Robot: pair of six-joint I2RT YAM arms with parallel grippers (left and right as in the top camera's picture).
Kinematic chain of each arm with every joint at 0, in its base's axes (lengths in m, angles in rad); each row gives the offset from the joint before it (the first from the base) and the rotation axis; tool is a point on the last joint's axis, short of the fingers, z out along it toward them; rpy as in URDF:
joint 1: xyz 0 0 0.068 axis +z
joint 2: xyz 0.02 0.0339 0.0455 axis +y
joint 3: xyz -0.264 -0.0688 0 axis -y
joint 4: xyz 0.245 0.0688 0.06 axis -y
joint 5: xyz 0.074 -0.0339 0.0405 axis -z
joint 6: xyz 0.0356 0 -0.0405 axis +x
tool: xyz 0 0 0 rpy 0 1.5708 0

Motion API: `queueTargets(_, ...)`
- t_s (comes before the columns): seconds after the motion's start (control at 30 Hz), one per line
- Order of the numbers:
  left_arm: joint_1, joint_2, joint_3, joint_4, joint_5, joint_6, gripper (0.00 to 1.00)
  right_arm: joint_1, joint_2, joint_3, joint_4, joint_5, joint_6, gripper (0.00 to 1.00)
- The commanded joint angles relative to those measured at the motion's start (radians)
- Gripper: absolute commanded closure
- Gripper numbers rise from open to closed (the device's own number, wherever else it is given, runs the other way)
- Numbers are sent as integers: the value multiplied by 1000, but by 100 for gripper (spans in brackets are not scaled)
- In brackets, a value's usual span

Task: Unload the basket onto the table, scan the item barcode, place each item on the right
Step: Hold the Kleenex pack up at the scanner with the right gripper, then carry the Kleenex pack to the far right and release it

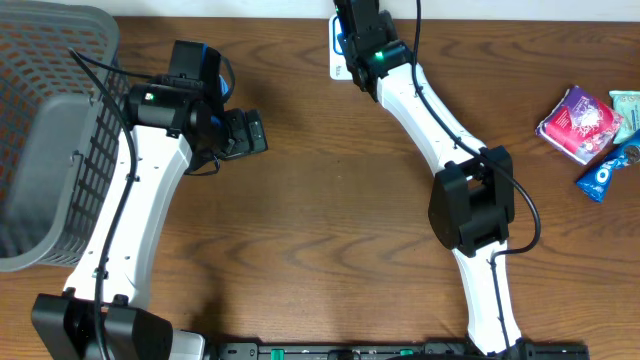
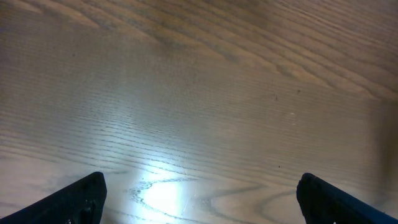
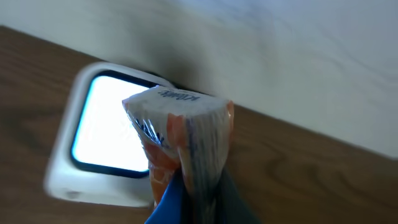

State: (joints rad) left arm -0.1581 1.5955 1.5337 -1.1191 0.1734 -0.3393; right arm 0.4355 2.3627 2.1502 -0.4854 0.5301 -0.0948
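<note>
From my station I read this as the presenting step. The right arm is stretched to the far edge of the desk (image 1: 340,200), and the right fingers (image 3: 231,202) are pinching a small packet (image 3: 186,143) from below, so most of its wrap stays free to face the reader. The packet is orange and clear, with lettering too blurred for me to trust. It stands up out of the fingers with its top end farthest from them, and the grip is on its lower end only. I take that as deliberate, since a hold across the middle could cover the code. In the wrist view it sits over the right side of the scanner (image 3: 93,143), a white unit with a lit window lying against the wall (image 3: 280,56). The packet overlaps the window's right edge, but I cannot tell whether it touches the unit or hangs just above it. I see no barcode on the faces turned to the camera, so it may face the window or may need turning. The left fingers (image 1: 245,132) are spread wide over bare wood on the left side of the desk, holding nothing and well apart from the scanner, which I judge is simply parked out of the way beside the grey basket (image 1: 90,150). More snack packs (image 1: 580,122) lie at the far right.
</note>
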Motion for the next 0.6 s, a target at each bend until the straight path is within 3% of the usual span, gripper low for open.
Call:
queueTargets(0.0, 5, 4, 5, -3, -10, 6, 2, -36, -61, -4, -31, 174, 105, 99)
queueTargets(0.23, 5, 4, 5, -3, -10, 6, 2, -290, -200, -4, -317, 175, 296, 99)
queueTargets(0.57, 5, 4, 5, -3, -10, 6, 2, -649, -213, -5, -652, 155, 395, 99)
